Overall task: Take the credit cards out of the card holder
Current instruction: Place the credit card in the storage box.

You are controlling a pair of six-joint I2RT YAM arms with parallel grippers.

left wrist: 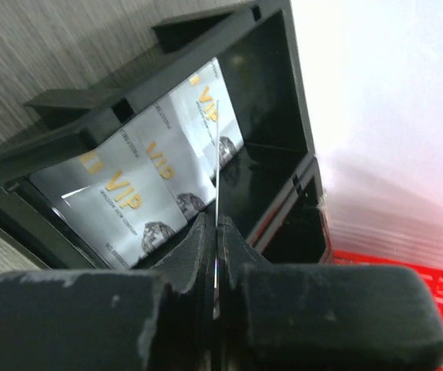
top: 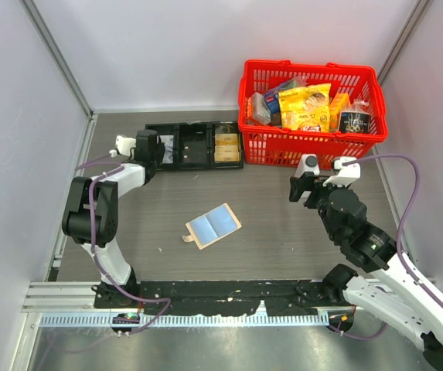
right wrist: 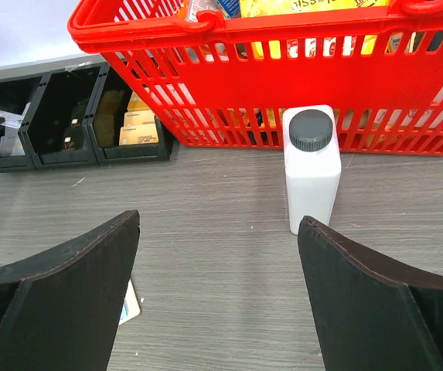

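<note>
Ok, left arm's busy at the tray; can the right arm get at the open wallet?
Probably yes: the right pincer is open and empty, and only bare table lies between it and the wallet.

**A robot test cell in a lab.**

From where I stand, the left arm (top: 101, 209) and the right arm (top: 360, 232) are bolted to a metal rail (top: 229, 292) at the edge of a grey wood-grain table (top: 283, 232), boxed in by blank pale panels (top: 167, 46) on aluminium posts (top: 59, 58). Purple cables (top: 410, 201) loop loose off the arms. A red basket (top: 311, 139) of packets, a black tray (top: 194, 147) and a card holder (top: 213, 225) sit like set-out props.
</note>
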